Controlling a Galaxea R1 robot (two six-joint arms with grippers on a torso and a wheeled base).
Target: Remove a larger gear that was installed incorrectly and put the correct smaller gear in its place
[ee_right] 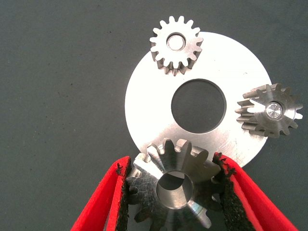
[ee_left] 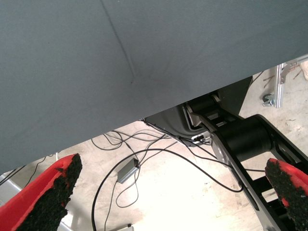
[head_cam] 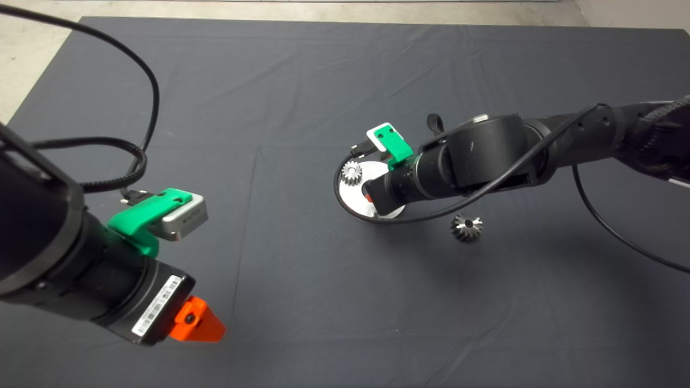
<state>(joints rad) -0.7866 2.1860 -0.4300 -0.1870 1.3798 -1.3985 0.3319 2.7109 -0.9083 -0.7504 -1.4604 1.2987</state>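
In the right wrist view the smaller gear (ee_right: pixel 144 180), dark steel with chunky teeth, is held above the rim of a round silver plate (ee_right: pixel 154 110). My right gripper (ee_right: pixel 171 161) is shut on it, a black pad pressed against each side. From the head view the wrist hides that gear; the plate (head_cam: pixel 372 175) shows beneath the arm. The larger gear (head_cam: pixel 466 226), nearly black with glinting tips, lies on the mat just right of the plate, apart from both grippers. My left gripper (head_cam: pixel 197 323) hangs open at the lower left.
Two pale silvery gears (ee_right: pixel 175 45) (ee_right: pixel 269 110) sit on pegs at the plate's rim, around its big centre hole. A black cable (head_cam: pixel 345 199) loops around the plate. The left wrist view shows the mat's edge, with floor cables beyond it.
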